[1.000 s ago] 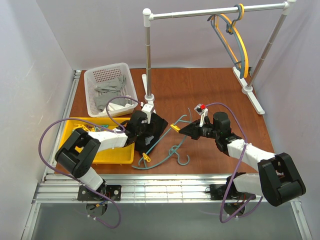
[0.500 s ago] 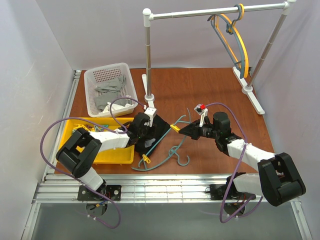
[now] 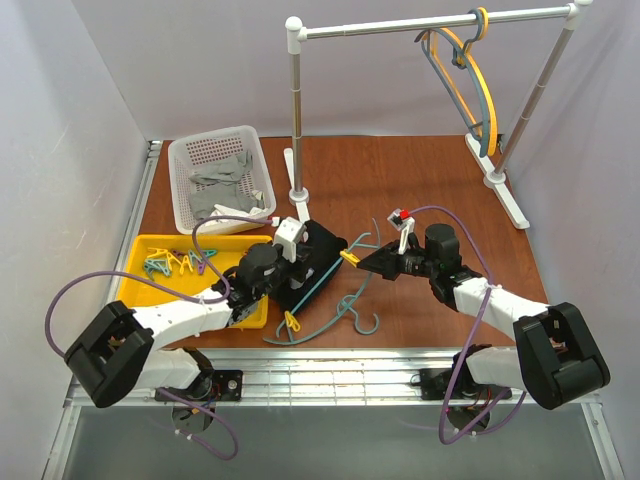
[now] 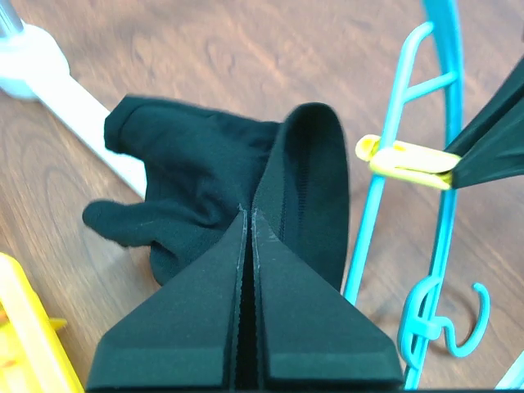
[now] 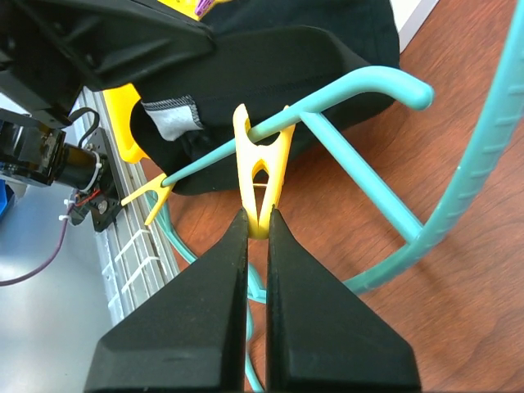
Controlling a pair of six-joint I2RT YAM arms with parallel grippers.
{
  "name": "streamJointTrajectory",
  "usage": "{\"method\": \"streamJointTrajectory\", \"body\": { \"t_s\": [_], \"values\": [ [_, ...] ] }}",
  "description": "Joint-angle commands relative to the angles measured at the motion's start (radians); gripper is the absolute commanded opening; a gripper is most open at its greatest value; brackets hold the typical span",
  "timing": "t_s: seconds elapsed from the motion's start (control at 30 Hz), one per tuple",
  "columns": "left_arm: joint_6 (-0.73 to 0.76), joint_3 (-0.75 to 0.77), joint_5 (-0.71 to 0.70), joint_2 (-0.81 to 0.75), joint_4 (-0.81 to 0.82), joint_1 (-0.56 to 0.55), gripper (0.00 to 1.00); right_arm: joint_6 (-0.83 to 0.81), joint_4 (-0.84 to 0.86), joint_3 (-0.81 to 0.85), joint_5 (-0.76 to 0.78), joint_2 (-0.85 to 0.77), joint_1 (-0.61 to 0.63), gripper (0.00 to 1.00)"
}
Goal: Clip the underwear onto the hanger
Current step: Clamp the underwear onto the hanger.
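L gripper (image 4: 248, 214) clamped on underwear (image 4: 196, 176) edge, R gripper (image 5: 257, 219) pinching yellow peg (image 5: 262, 160) on hanger (image 5: 360, 82).

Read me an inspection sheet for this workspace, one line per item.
Surface: brown wooden table, no spills seen.
Job's things: teal hanger lies flat, its bar beside the black underwear.
Clutter: white basket of grey cloths; yellow tray of clips.
Grippers: left gripper shut on underwear; right gripper shut on a yellow clip on the hanger.
Cables: purple cables loop off both arms.
Surroundings: rack holding two hangers; pale walls.
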Motion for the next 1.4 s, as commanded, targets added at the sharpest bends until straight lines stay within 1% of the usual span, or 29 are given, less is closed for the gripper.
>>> {"method": "streamJointTrajectory", "body": {
  "t_s": [0.0, 0.17, 0.37, 0.47, 0.5, 0.53, 0.67, 0.8, 0.87, 1.0, 1.17, 1.2, 1.33, 1.37],
  "values": [
    [0.044, -0.026, -0.023, -0.022, 0.095, -0.015, 0.0, 0.012, 0.031, 0.04, -0.02, -0.002, -0.002, 0.01],
    [0.087, -0.073, -0.057, -0.025, 0.207, -0.062, 0.0, 0.047, 0.042, 0.041, -0.032, 0.004, 0.001, 0.01],
    [0.169, -0.129, -0.178, -0.046, 0.368, -0.157, 0.0, 0.102, 0.058, 0.055, -0.034, 0.035, 0.032, 0.01],
    [0.219, -0.139, -0.205, -0.036, 0.435, -0.194, 0.0, 0.124, 0.059, 0.069, -0.036, 0.065, 0.047, 0.01],
    [0.235, -0.139, -0.234, -0.028, 0.452, -0.205, 0.0, 0.125, 0.061, 0.067, -0.026, 0.067, 0.055, 0.01],
    [0.271, -0.141, -0.244, -0.022, 0.483, -0.214, 0.0, 0.125, 0.062, 0.067, -0.016, 0.059, 0.058, 0.01],
    [0.333, -0.133, -0.297, 0.028, 0.498, -0.23, 0.0, 0.134, 0.062, 0.067, -0.014, 0.023, 0.059, 0.01],
    [0.387, -0.144, -0.378, 0.082, 0.55, -0.239, 0.0, 0.154, 0.064, 0.067, -0.022, 0.004, 0.061, 0.01],
    [0.428, -0.164, -0.394, 0.101, 0.596, -0.253, 0.0, 0.159, 0.064, 0.067, -0.022, 0.003, 0.061, 0.01],
    [0.509, -0.23, -0.411, 0.131, 0.777, -0.288, 0.0, 0.179, 0.062, 0.072, -0.019, 0.021, 0.059, 0.01],
    [0.594, -0.259, -0.406, 0.174, 0.895, -0.322, 0.0, 0.205, 0.062, 0.075, -0.006, 0.044, 0.061, 0.01],
    [0.63, -0.267, -0.403, 0.197, 0.964, -0.332, 0.0, 0.211, 0.062, 0.077, -0.006, 0.048, 0.061, 0.01],
    [0.701, -0.267, -0.389, 0.256, 1.044, -0.345, 0.0, 0.222, 0.054, 0.074, 0.007, 0.038, 0.061, 0.01],
    [0.724, -0.268, -0.389, 0.291, 1.088, -0.349, 0.0, 0.222, 0.053, 0.072, 0.01, 0.03, 0.061, 0.01]
  ]
}}
